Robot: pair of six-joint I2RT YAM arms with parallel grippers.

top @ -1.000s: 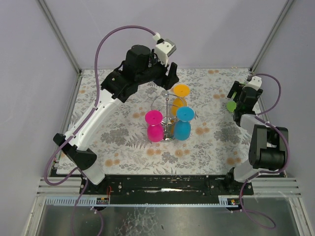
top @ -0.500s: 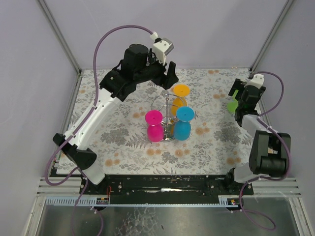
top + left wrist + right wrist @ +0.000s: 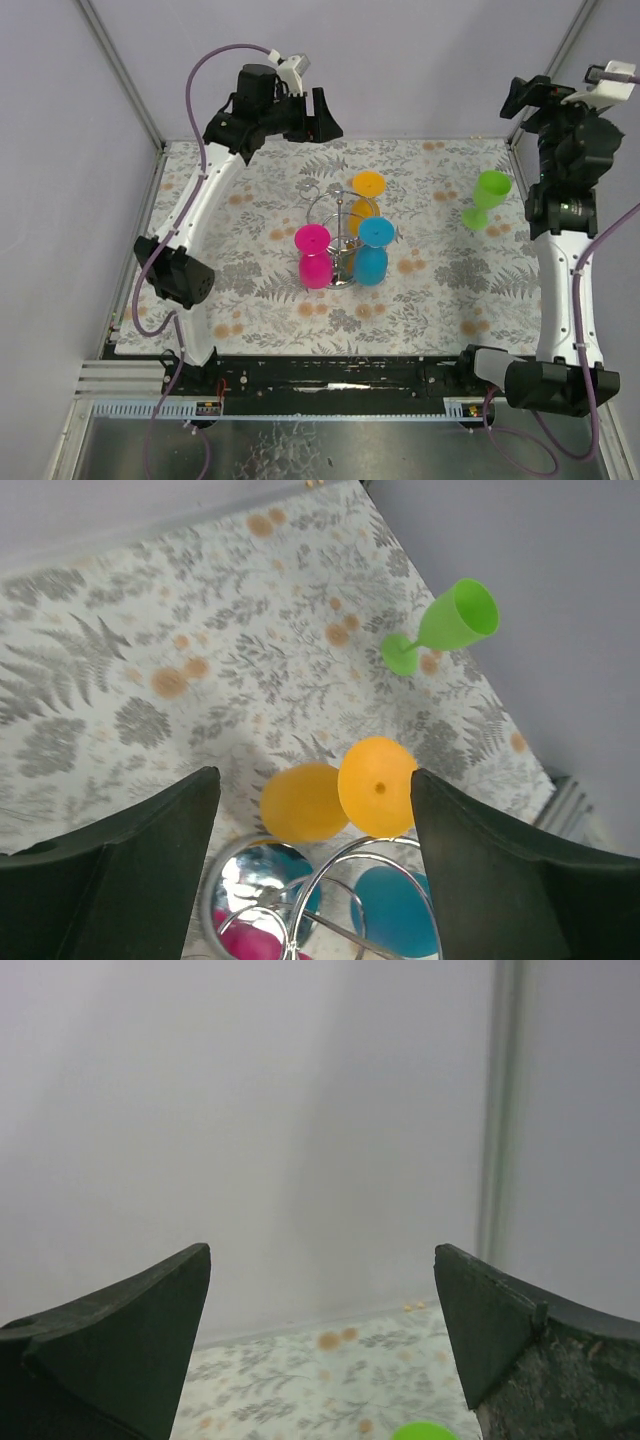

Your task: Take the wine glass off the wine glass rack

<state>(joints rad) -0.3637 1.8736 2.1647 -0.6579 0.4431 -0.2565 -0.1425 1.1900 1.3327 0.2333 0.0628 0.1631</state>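
Left gripper (image 3: 312,774) high behind wine glass rack (image 3: 341,222), jaws wide, empty. Right gripper (image 3: 322,1250) up, far right of rack, also wide, empty. Green glass (image 3: 487,196) stands upright, well right of rack. Orange glass (image 3: 368,188), pink glass (image 3: 312,255) and blue glass (image 3: 373,250) hang on rack. Likely next: orange. Descend square, straddle bowl, ease foot outward from ring, spare neighbours.
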